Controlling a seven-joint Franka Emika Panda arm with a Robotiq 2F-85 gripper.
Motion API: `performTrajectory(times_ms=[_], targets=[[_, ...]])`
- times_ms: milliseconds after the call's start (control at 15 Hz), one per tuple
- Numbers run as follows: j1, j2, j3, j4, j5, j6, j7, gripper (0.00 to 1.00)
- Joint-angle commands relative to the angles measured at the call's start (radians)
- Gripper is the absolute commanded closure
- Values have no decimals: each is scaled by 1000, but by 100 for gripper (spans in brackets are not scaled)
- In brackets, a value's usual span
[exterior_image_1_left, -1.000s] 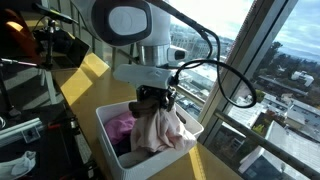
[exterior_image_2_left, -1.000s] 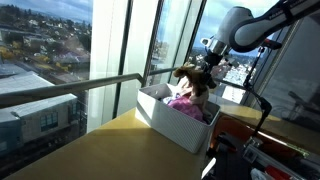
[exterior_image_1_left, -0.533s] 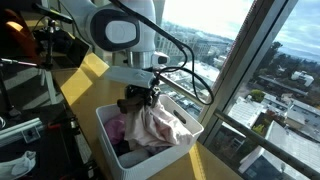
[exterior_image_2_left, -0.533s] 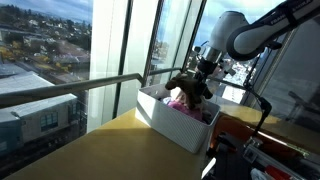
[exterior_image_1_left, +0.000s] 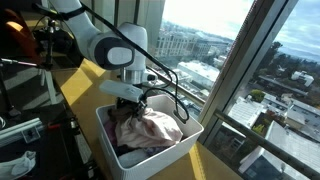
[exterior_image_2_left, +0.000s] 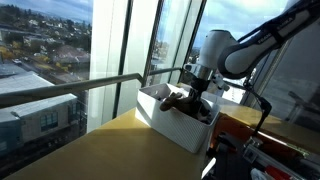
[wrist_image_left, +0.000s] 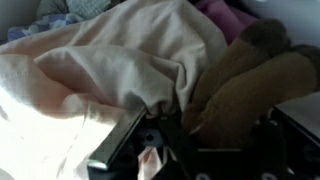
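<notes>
A white bin (exterior_image_1_left: 160, 158) on a yellow table holds a pile of cloths. A beige cloth (exterior_image_1_left: 152, 128) lies on top of the pile, over a pink one. My gripper (exterior_image_1_left: 130, 108) is lowered into the bin and shut on a fold of the beige cloth. In the wrist view the beige cloth (wrist_image_left: 100, 60) fills the picture, with a brown plush toy beside it and a pink cloth (wrist_image_left: 225, 12) at the top. My gripper's fingers (wrist_image_left: 150, 150) pinch the beige fabric. In an exterior view my gripper (exterior_image_2_left: 195, 100) reaches down inside the bin (exterior_image_2_left: 170, 128).
The bin stands near the table edge beside tall windows with a metal rail (exterior_image_2_left: 100, 85). Equipment and cables (exterior_image_1_left: 25, 60) crowd the side away from the windows. The yellow tabletop (exterior_image_2_left: 110, 150) stretches in front of the bin.
My gripper has come down from above the bin into it, carrying the beige cloth. The cloth hung below the fingers before and now rests on the pile.
</notes>
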Motion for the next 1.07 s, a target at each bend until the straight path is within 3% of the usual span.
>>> performTrajectory(times_ms=[0, 667, 733, 800, 1000], targets=[[-26, 88, -9, 32, -18, 22, 18, 100], [-75, 234, -14, 68, -14, 36, 23, 100], [-77, 237, -11, 72, -10, 25, 24, 75], [-82, 229, -4, 74, -1, 14, 17, 74], [-96, 152, 30, 75, 41, -26, -17, 54]])
